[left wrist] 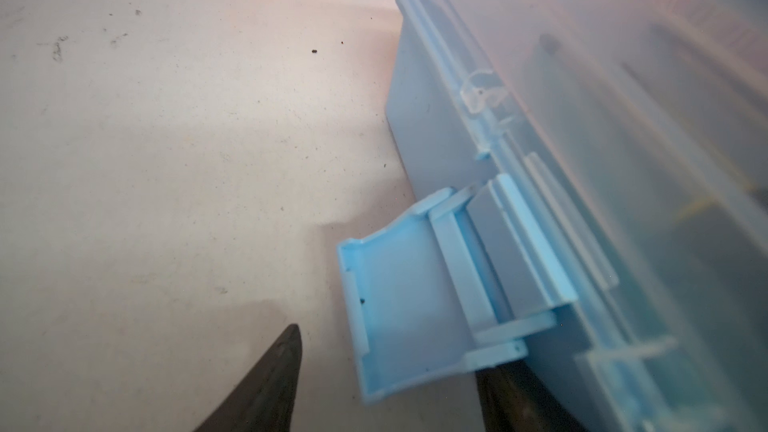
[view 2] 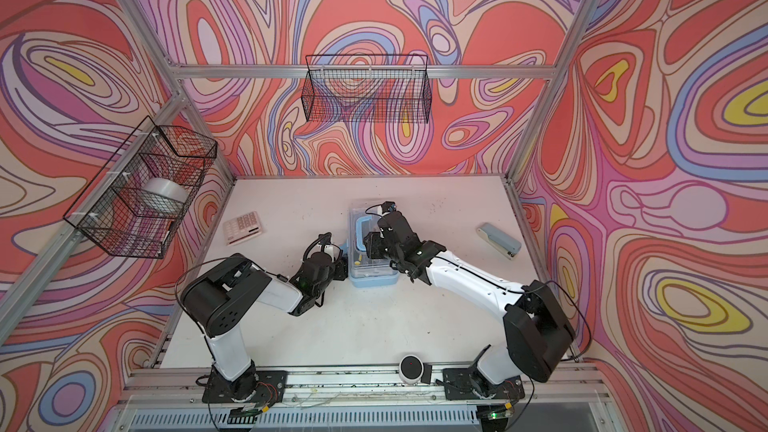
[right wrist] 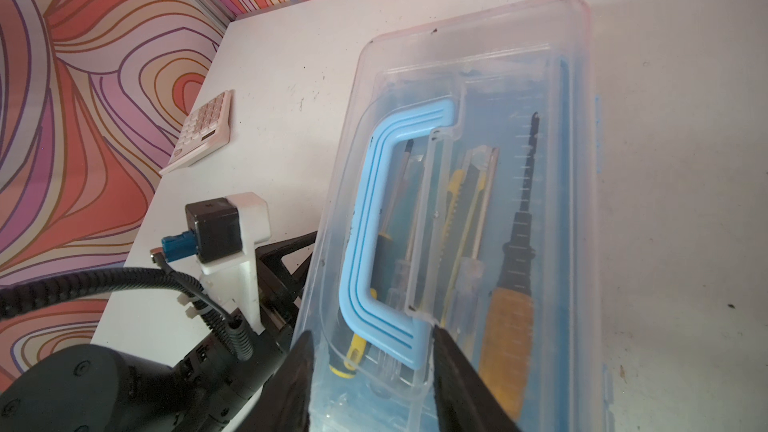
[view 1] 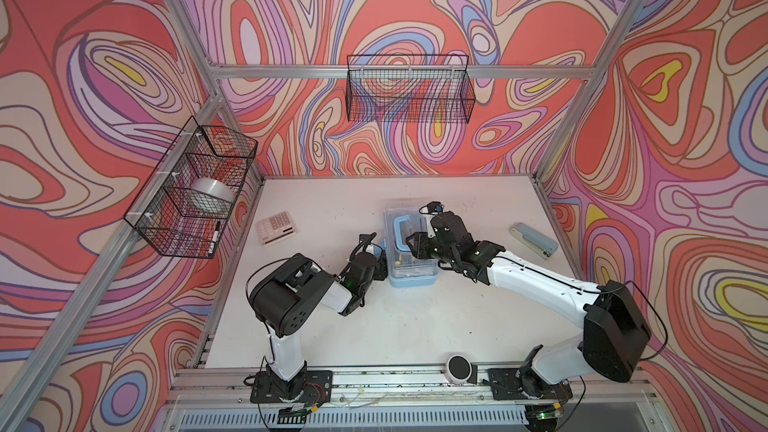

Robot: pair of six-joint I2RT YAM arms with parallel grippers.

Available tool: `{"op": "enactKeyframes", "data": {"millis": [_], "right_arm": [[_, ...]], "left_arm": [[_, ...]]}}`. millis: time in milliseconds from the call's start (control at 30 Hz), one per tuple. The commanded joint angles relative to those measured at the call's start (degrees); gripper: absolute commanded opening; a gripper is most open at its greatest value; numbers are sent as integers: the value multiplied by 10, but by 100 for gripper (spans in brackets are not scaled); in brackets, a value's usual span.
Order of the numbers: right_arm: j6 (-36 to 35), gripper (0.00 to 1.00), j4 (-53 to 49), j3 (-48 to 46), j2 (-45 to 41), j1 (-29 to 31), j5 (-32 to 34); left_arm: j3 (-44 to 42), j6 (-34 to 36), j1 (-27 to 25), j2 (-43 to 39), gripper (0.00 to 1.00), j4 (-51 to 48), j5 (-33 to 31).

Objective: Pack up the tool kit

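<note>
Mid-table (view 1: 395,326), a little toward the back: the tool case (view 1: 411,276) sits flat with its clear lid (right wrist: 540,56) down.

Right arm: the forearm stretches in from the right and the wrist bends down over the lid. The right gripper (right wrist: 370,334) has its fingers spread astride one end of the blue handle (right wrist: 361,243), which lies flat on the lid. It is not pinching the handle.

Left arm: folded, with the forearm pointing at the case's left side. The left gripper (left wrist: 386,363) is low over the table with its fingers spread. The blue latch (left wrist: 399,297) lies between them, hanging outward and unlatched.

Through the lid: a yellow and black cutter (right wrist: 465,201) and an orange-handled screwdriver (right wrist: 509,326). The other tools are too blurred to name.

The wire basket (view 1: 174,238) on the left wall holds a white bowl and a marker (view 1: 215,238).
</note>
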Motion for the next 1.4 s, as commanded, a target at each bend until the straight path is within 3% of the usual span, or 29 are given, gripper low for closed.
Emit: {"op": "enactKeyframes", "data": {"millis": [0, 633, 967, 1367], "right_arm": [[2, 46, -1, -5, 4, -3, -4], [5, 44, 3, -7, 12, -4, -10], [5, 44, 3, -2, 22, -4, -18], [11, 42, 7, -1, 41, -4, -38]], "left_arm": [[12, 19, -4, -12, 66, -15, -30], [19, 49, 6, -96, 65, -85, -70], [29, -8, 21, -150, 64, -140, 5], [20, -128, 50, -167, 58, -115, 135]]}}
